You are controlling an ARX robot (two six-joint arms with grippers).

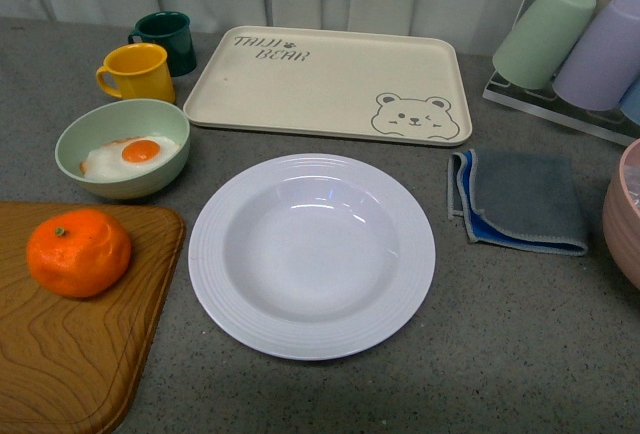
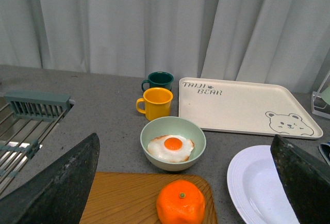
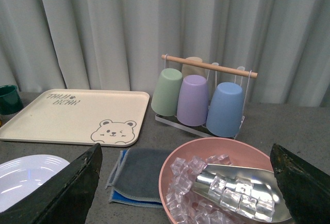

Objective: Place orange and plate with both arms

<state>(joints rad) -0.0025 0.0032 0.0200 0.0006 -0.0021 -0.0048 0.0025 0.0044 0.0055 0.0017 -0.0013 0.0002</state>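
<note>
Between the left gripper's [image 2: 184, 144] 2 dark fingers [image 2: 62, 182], which stand wide apart with nothing in them, the orange [image 2: 180, 202] sits on a wooden board [image 1: 70, 364], stem dot up. The right gripper [image 3: 185, 149] is equally wide and empty; its fingers [image 3: 304, 182] frame a pink bowl [image 3: 166, 182] of ice cubes with a metal scoop [image 3: 242, 193] in it.

Further out, the plate [image 1: 240, 324] lies flat and empty on the grey table, just beside the board, with a folded grey cloth [image 1: 525, 199] on its other side. A pale green bowl [image 1: 75, 134] holding a fried egg stands close behind the orange, and the bear tray [image 1: 320, 84] lies beyond the plate.

Neither thing seems handled yet. The orange is round and lumpy, so an off-centre squeeze could roll it off the board or against the egg bowl. The plate's rim is glossy and lies low, so a shallow pinch could slip. The right arm's swing towards it risks clipping the ice bowl.
</note>
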